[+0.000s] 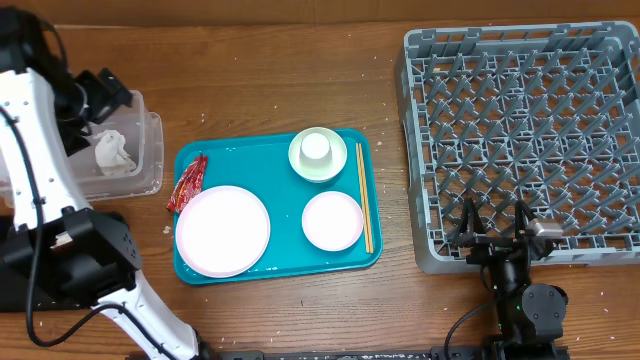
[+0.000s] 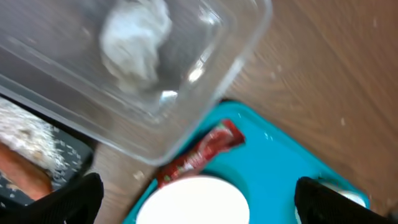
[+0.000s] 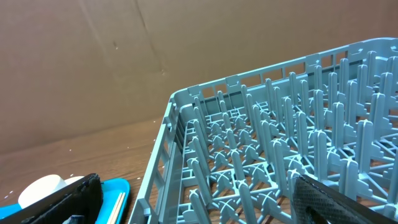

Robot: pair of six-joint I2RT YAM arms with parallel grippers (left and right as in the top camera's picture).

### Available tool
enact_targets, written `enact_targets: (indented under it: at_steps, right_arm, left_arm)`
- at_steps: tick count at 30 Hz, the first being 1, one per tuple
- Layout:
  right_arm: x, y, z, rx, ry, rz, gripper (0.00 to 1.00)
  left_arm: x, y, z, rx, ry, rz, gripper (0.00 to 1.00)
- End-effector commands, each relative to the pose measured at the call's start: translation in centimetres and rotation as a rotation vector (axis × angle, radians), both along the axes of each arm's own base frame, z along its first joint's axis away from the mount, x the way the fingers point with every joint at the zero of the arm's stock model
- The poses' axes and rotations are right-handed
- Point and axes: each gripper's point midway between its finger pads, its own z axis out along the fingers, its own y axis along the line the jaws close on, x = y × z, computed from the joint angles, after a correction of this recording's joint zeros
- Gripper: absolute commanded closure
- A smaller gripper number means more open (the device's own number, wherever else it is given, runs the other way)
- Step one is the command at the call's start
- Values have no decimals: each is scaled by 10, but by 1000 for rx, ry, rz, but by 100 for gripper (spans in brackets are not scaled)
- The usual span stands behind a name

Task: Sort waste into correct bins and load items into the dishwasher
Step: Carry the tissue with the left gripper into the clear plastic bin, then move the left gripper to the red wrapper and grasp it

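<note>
Plates (image 1: 222, 230) number two; one bowl (image 1: 299, 165); one cup (image 1: 316, 147); two chopsticks (image 1: 364, 196).

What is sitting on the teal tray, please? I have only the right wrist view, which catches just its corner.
Observer: The teal tray holds a large plate, a small plate, a cup inside a bowl, and chopsticks.
Operator: Is any waste on it?
Observer: A red wrapper lies across the tray edge nearest the clear tub.
Operator: And the tissue?
Observer: The tissue is inside that tub.
</note>
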Motion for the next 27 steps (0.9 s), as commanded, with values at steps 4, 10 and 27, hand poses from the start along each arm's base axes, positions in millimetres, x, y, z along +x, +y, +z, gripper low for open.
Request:
enact_targets:
  at_steps: [4,10,27]
  right_arm:
    - [0,-2,-2,-4,-5,-11,0]
    - [0,-2,-2,-4,-5,-11,0]
    - [0,-2,-2,-4,-5,-11,0]
  left_arm:
    - [-6,-70,-10,22,107,-235,0]
    - [-22,-108,-36,56,230,-379,0]
    - [3,-103,-113,255,206,-530,3]
